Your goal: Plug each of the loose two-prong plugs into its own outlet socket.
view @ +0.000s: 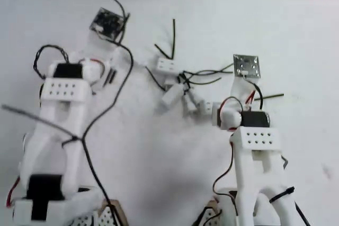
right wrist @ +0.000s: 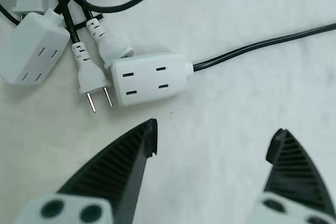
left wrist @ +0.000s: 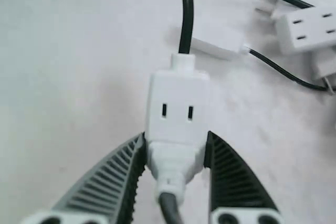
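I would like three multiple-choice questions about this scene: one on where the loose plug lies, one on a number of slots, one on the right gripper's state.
1. Where is the loose plug with bare prongs? A) on the table beside the four-slot outlet block; B) on top of that block; C) inside a socket.
2. How many slots show on the white block in the left gripper? A) two; B) four; C) six.
3. The right gripper is: A) shut on a cord; B) shut on a plug; C) open, holding nothing.
Key: 1A, its prongs lie bare next to the block; 2A, one pair shows; 3C, its fingers stand apart.
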Available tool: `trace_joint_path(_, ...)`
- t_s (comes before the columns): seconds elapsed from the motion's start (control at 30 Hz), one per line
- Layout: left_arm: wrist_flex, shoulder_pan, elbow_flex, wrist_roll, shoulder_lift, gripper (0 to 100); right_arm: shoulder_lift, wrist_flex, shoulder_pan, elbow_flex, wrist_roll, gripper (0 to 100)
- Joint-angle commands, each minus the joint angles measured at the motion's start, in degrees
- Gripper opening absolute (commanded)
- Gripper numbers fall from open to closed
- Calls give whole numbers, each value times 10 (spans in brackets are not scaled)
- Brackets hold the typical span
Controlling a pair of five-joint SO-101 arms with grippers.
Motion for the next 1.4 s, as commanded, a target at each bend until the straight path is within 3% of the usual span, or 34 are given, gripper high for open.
trace_joint_path(0.0, -26, -29, -130, -5, 117, 23, 0, -11, 4, -4, -1, 331)
trace_joint_path(0.3, -11, -49, -388, -5, 389, 46, 0, -11, -12, -3, -1, 331)
trace_joint_path(0.57, 114, -65, -596, 47, 530, 323, 0, -11, -12, -3, 0, 331)
trace_joint_path(1.03, 470, -50, -964, 47, 557, 386, 0, -11, -12, -3, 0, 331)
trace_joint_path(1.37, 476, -49, -1008, -33, 548, 384, 0, -11, -12, -2, 25, 331)
